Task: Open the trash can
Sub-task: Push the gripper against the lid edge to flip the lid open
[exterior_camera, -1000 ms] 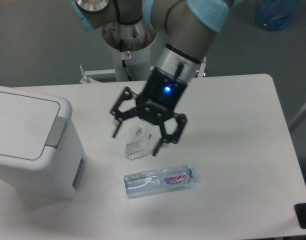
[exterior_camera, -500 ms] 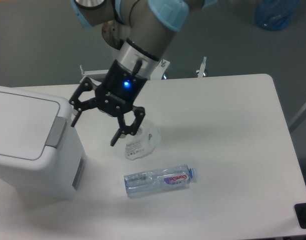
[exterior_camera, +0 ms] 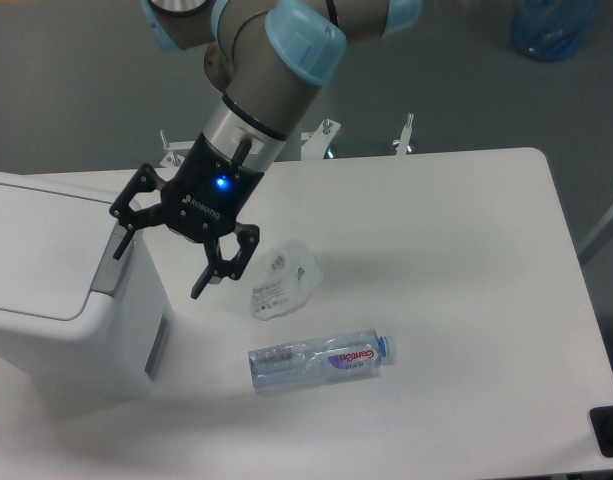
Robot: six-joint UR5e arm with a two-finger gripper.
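Observation:
The trash can (exterior_camera: 61,290) is a large white boxy bin at the left of the table, its flat lid down. Its grey push tab (exterior_camera: 110,264) sits at the rim on the side facing the table's middle. My gripper (exterior_camera: 158,268) is open and empty, fingers spread and pointing down. One finger (exterior_camera: 122,240) hangs just above the tab's upper end. The other finger (exterior_camera: 205,279) hangs over the table to the right of the bin. I cannot tell whether the near finger touches the tab.
A crumpled clear plastic wrapper (exterior_camera: 280,281) lies just right of the gripper. A clear plastic bottle (exterior_camera: 319,358) with a blue cap lies on its side in front of it. The white table (exterior_camera: 456,300) stretches to the right. A blue container (exterior_camera: 552,27) stands on the floor behind.
My gripper has swept left across the table, from above the wrapper to the trash can's tab side. It stayed open. The lid, wrapper and bottle have not moved.

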